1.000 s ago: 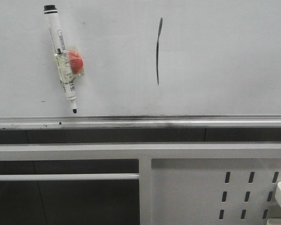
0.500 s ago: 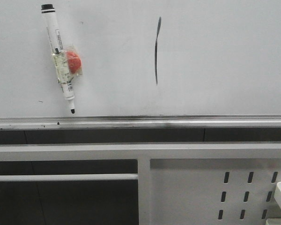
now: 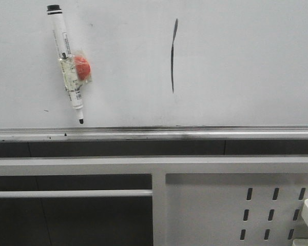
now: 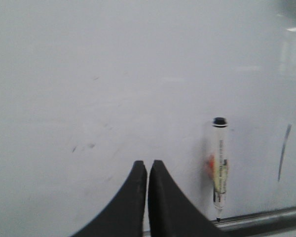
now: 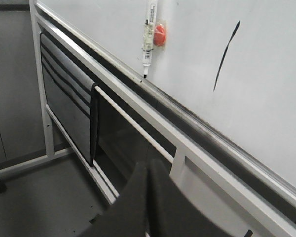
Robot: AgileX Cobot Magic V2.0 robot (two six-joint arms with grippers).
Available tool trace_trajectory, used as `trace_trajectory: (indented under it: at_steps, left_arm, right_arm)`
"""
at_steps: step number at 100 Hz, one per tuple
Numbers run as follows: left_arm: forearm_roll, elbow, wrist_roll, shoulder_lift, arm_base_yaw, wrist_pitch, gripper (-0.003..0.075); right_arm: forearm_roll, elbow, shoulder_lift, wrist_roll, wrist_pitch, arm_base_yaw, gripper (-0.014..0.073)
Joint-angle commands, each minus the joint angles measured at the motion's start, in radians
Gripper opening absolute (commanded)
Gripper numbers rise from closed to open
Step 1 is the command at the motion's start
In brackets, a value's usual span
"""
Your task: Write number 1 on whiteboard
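Note:
The whiteboard (image 3: 236, 61) fills the upper front view, with a silver rail along its lower edge. The number 1 (image 3: 173, 55) is a thin black curved stroke near its middle; it also shows in the left wrist view (image 4: 284, 152) and the right wrist view (image 5: 226, 55). A white marker pen (image 3: 68, 64) with a red magnet (image 3: 83, 68) sticks to the board at left, tip down, uncapped. My left gripper (image 4: 147, 164) is shut and empty, left of the pen (image 4: 219, 165). My right gripper (image 5: 148, 167) is shut and empty, low and away from the board (image 5: 266, 89).
Below the board runs a silver rail (image 3: 154, 134), then a white frame with a perforated panel (image 3: 272, 207) at lower right. A white horizontal bar (image 3: 66, 193) crosses the dark opening at lower left. A grey floor (image 5: 34, 202) lies under the stand.
The picture shifted slightly and came back; the pen and the stroke stay where they were on the board. Neither gripper shows in the earlier frames.

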Motion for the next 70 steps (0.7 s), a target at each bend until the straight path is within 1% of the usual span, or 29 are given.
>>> trace_trajectory:
  at_steps: [1,3,5,8,10,11,12,15,17,18,20,22,25,40,50,62,66,70]
  left_arm:
    - [-0.255,-0.041,0.087,0.009,0.019,0.111,-0.002]
    - [-0.315,-0.043,0.129,0.009,0.028,0.129,-0.002]
    - [-0.359,-0.043,0.203,0.009,0.038,0.137,-0.002]
    - [-0.467,-0.043,0.355,0.007,0.051,0.135,-0.002]
    - [-0.532,-0.043,0.424,0.007,0.06,0.128,-0.002]
    - [-0.554,-0.043,0.497,0.007,0.064,0.121,-0.002]
    - [-0.577,-0.043,0.534,0.007,0.07,0.117,-0.002]
    - [-0.691,-0.043,0.72,0.007,0.085,0.095,-0.002]
    - [-0.757,-0.043,0.789,0.007,0.099,0.075,-0.002]
    - [-0.777,-0.043,0.855,0.006,0.104,0.062,-0.002]
    - [-0.828,-0.043,0.942,0.006,0.122,0.043,-0.002]
    - [-0.868,-0.043,1.011,0.003,0.141,0.031,-0.002]
    - [-0.9,-0.043,1.066,0.001,0.165,0.012,-0.002]
    - [-0.906,-0.009,1.08,-0.005,0.274,-0.01,-0.002]
    - [-0.922,0.042,1.08,-0.005,0.317,-0.012,-0.002]
    - [-0.939,0.133,1.078,-0.017,0.355,-0.05,-0.002]
    - [-0.959,0.128,1.078,-0.03,0.371,0.02,-0.002]
    - [-0.944,0.128,1.078,-0.028,0.378,0.035,-0.002]
  right_arm:
    - [0.011,-0.027,0.007,-0.008,-0.069,-0.006,-0.0069]
    - [0.011,-0.027,0.007,-0.008,-0.069,-0.006,-0.0069]
    - [0.011,-0.027,0.007,-0.008,-0.069,-0.006,-0.0069]
    - [0.011,-0.027,0.007,-0.008,-0.069,-0.006,-0.0069]
    - [0.011,-0.027,0.007,-0.008,-0.069,-0.006,-0.0069]
    - [0.011,-0.027,0.007,-0.008,-0.069,-0.006,-0.0069]
    - [0.011,-0.027,0.007,-0.008,-0.069,-0.006,-0.0069]
    - [0.011,-0.027,0.007,-0.008,-0.069,-0.006,-0.0069]
    - [0.011,-0.027,0.007,-0.008,-0.069,-0.006,-0.0069]
    - [0.011,-0.027,0.007,-0.008,-0.069,-0.006,-0.0069]
    - [0.011,-0.027,0.007,-0.008,-0.069,-0.006,-0.0069]
    - [0.011,-0.027,0.007,-0.008,-0.069,-0.006,-0.0069]
    - [0.011,-0.027,0.007,-0.008,-0.069,-0.006,-0.0069]
    - [0.011,-0.027,0.007,-0.008,-0.069,-0.006,-0.0069]
    - [0.011,-0.027,0.007,-0.008,-0.069,-0.006,-0.0069]
    - [0.011,-0.027,0.007,-0.008,-0.069,-0.006,-0.0069]
    - [0.011,-0.027,0.007,-0.008,-0.071,-0.006,-0.0069]
    - [0.011,-0.027,0.009,-0.008,-0.071,-0.006,-0.0069]
